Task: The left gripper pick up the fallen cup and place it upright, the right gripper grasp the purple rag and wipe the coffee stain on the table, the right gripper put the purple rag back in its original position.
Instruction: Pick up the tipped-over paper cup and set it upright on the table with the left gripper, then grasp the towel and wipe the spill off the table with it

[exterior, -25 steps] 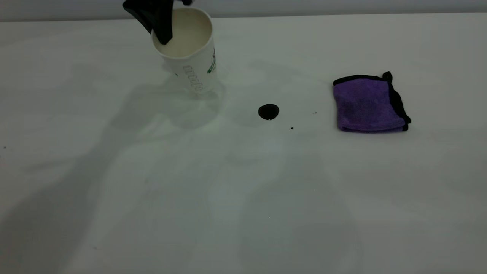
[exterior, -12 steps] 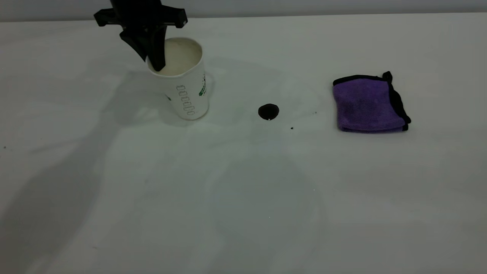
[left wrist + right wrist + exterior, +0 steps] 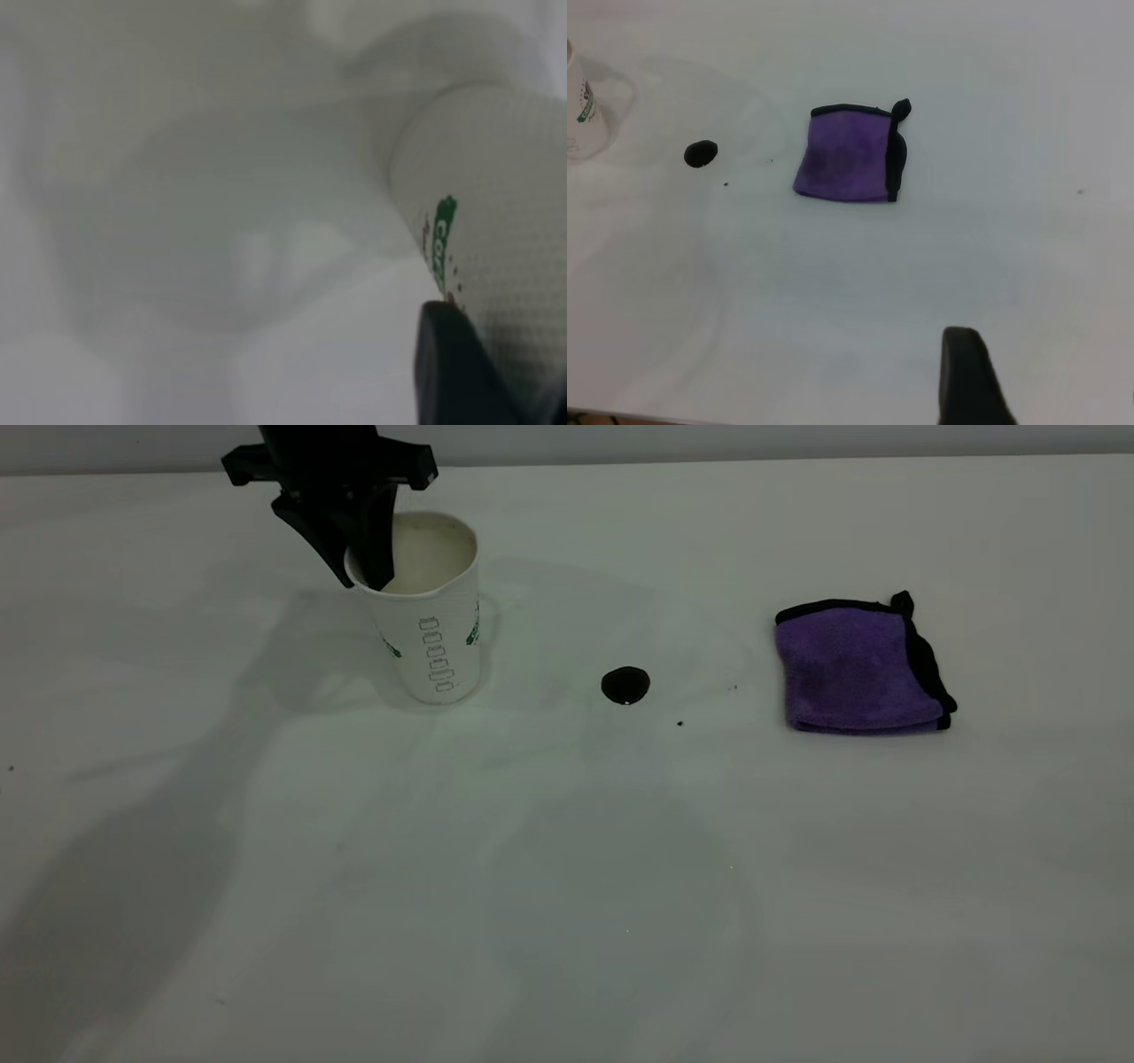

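Observation:
The white paper cup (image 3: 434, 629) with green print stands upright at the back left of the table. My left gripper (image 3: 365, 577) reaches down onto its near-left rim, one finger inside and one outside, jaws slightly parted. The left wrist view shows the cup wall (image 3: 496, 230) beside one dark fingertip (image 3: 452, 372). The coffee stain (image 3: 625, 685) is a small dark blot right of the cup. The folded purple rag (image 3: 855, 669) with black trim lies farther right. My right gripper (image 3: 970, 376) hangs high above the near table, away from the rag (image 3: 846, 159) and stain (image 3: 700, 153).
Two tiny dark specks (image 3: 679, 724) lie between the stain and the rag. The white table (image 3: 567, 886) stretches wide in front of all three things. The back edge of the table runs just behind the cup.
The cup came down to the table, then went from tilted to upright. The left gripper's jaws have parted a little at the rim. The rag and the stain have not moved.

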Available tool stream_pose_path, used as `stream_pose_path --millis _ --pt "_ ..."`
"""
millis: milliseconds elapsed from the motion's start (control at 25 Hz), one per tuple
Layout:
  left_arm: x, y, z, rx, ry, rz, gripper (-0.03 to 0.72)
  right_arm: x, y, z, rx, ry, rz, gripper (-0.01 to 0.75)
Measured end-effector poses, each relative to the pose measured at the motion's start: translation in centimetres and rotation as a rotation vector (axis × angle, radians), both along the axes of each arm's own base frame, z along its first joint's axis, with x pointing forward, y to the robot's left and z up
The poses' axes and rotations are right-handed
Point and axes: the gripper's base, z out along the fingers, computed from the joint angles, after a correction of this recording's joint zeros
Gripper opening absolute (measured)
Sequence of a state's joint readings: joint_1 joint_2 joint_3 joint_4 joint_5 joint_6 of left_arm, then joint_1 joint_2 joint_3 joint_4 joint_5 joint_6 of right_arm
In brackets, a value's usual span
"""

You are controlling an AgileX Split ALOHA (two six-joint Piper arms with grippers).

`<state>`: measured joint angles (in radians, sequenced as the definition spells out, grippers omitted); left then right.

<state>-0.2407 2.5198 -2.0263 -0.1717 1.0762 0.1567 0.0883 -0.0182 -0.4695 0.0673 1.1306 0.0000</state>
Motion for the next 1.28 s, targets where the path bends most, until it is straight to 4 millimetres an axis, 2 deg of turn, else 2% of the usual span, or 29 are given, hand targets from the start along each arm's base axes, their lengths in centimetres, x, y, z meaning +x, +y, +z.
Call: stream_pose_path --millis 160,280,440,600,720,800,880,960,1120,1280 --pt "0.1 -0.1 1.9 -0.007 -0.019 -0.007 0.409 0.0 0.0 0.0 0.0 -0.001 0.0 0.479" --pt "0.1 -0.4 4.2 -0.009 -0.025 -0.036 0.452 0.0 0.0 0.0 0.0 -0.001 0.0 0.479" --pt "0.3 -1.1 8.8 -0.042 -0.136 -0.041 0.461 0.0 0.0 0.0 0.0 -0.002 0.0 0.479" --pt "-1.2 -2.8 14.7 -0.073 -0.254 -0.065 0.461 0.0 0.0 0.0 0.0 -0.002 0.0 0.479" --pt "-3.4 -4.4 19.8 -0.072 -0.366 -0.114 0.461 0.0 0.0 0.0 0.0 -0.002 0.0 0.479" --pt "-4.8 -4.8 23.0 -0.065 -0.439 -0.126 0.461 0.0 0.0 0.0 0.0 -0.002 0.0 0.479" --pt "-6.5 -4.7 26.1 -0.068 -0.508 -0.124 0.461 0.0 0.0 0.0 0.0 -0.002 0.0 0.479" --pt "-8.1 -4.3 28.1 -0.075 -0.543 -0.124 0.461 0.0 0.0 0.0 0.0 -0.002 0.0 0.479" --pt "-12.5 -2.9 30.3 -0.077 -0.544 -0.129 0.461 0.0 0.0 0.0 0.0 -0.002 0.0 0.479" --pt "-17.6 -0.5 30.8 -0.049 -0.519 -0.12 0.461 0.0 0.0 0.0 0.0 -0.002 0.0 0.479"
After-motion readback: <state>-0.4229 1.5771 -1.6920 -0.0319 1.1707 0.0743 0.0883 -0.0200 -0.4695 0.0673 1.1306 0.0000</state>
